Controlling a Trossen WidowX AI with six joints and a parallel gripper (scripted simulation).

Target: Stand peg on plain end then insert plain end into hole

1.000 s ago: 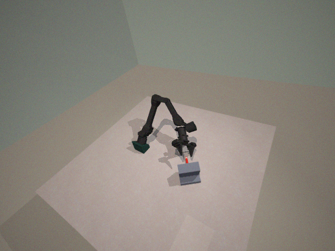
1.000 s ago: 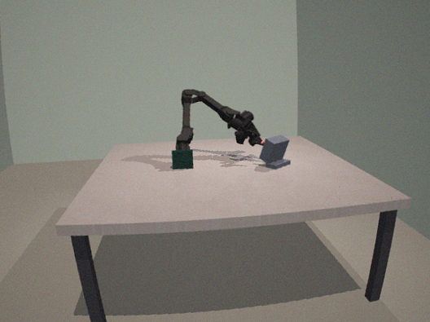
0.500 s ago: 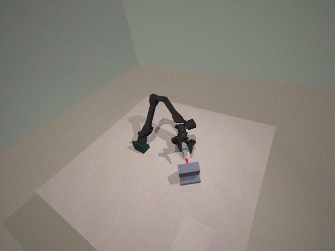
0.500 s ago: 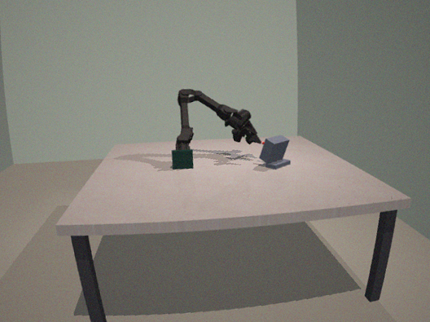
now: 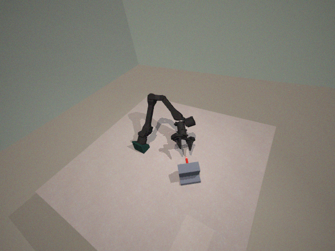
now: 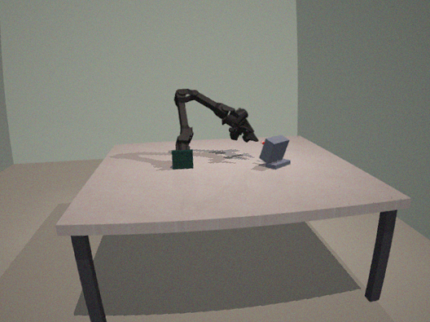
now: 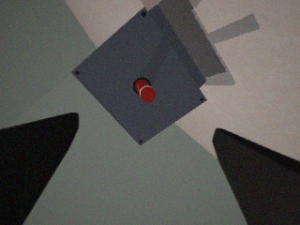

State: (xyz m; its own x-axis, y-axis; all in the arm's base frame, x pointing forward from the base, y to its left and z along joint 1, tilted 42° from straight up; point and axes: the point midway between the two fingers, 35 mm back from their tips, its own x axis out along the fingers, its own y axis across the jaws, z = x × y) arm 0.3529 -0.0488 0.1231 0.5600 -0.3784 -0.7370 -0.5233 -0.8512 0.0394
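Note:
A red peg (image 5: 186,160) (image 6: 263,142) (image 7: 147,94) stands in the hole of the blue-grey sloped panel (image 5: 188,167) (image 6: 274,149) (image 7: 112,61). Its white-banded end points out of the face towards the gripper, and its other end is hidden in the hole. In the wrist view the dark rim of the hole shows around the peg. My gripper (image 5: 185,149) (image 7: 148,127) is wide open and empty. It is a short way back from the peg's outer end and does not touch the peg or the panel.
The panel's foot (image 5: 190,180) (image 6: 278,163) rests on the pale table (image 5: 121,189) (image 6: 212,195). The arm's dark green base (image 5: 141,147) (image 6: 182,159) is on the left of the panel in the top and exterior views. Shadows of the arm fall on the table.

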